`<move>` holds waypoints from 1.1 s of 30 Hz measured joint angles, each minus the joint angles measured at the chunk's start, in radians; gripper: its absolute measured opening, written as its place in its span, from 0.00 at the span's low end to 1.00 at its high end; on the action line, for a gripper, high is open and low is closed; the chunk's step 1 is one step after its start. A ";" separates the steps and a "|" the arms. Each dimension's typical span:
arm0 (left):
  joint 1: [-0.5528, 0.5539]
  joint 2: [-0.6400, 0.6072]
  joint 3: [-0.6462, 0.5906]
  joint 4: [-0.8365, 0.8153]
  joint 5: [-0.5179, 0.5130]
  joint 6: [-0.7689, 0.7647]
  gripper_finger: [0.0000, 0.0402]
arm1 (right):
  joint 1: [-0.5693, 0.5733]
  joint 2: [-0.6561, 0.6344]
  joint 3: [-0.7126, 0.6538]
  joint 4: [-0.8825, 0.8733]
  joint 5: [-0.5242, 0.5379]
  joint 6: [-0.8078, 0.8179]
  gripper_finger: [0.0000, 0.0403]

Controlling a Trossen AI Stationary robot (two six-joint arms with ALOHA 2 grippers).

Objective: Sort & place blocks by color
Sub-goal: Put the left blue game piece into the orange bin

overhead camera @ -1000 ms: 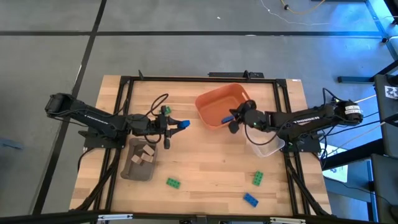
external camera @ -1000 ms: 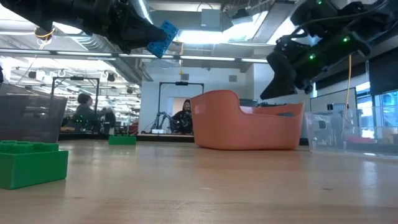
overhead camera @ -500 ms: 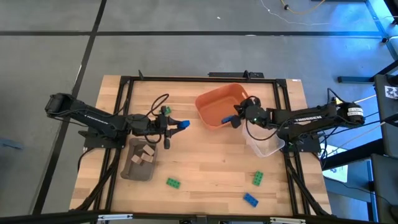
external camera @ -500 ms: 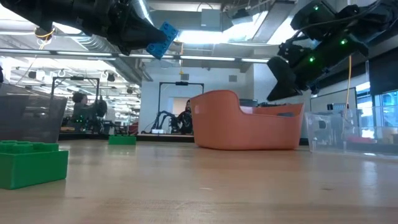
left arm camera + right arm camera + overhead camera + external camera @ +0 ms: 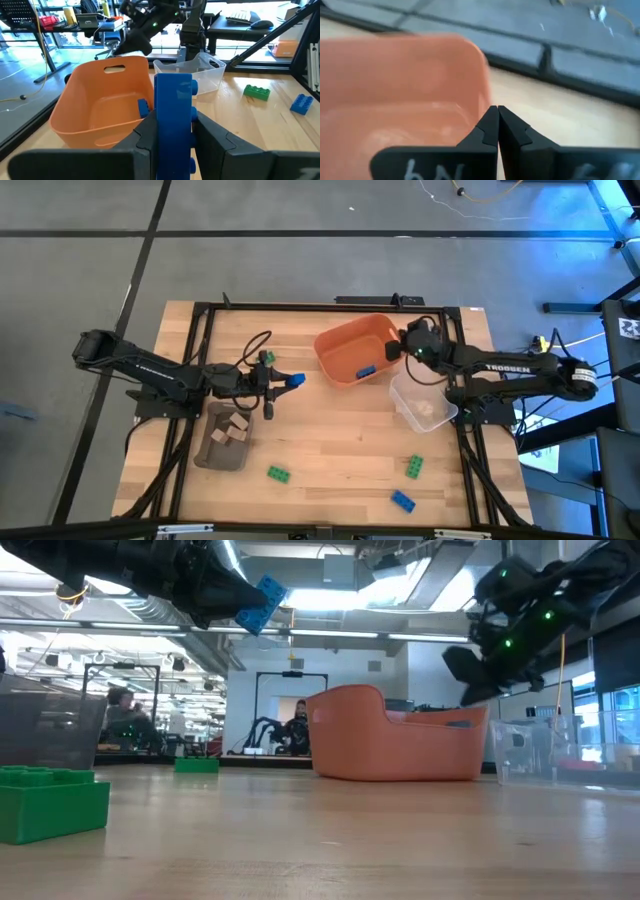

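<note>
Left gripper [image 5: 290, 381] clamped on 1 blue block [image 5: 173, 125], held above the table just left of the orange bin [image 5: 345, 340]. Right gripper [image 5: 497, 119] closed, fingertips touching, empty, at the bin's right rim. 1 blue block [image 5: 366, 369] lies inside the bin. Clear tub [image 5: 425, 402] just right of the bin. Tan blocks [image 5: 234, 429] sit in the tray [image 5: 212, 448], lower left of the bin. Below the bin, well apart: 2 green blocks [image 5: 278, 473] [image 5: 414, 467] and 1 blue block [image 5: 402, 500].

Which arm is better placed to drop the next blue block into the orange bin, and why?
The left gripper: it grips a blue block beside the orange bin; the right gripper is shut and empty.
</note>
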 joint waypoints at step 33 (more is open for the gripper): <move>0.081 0.031 0.023 0.014 -0.056 -0.058 0.21 | 0.091 -0.109 0.001 0.305 -0.331 -0.151 0.00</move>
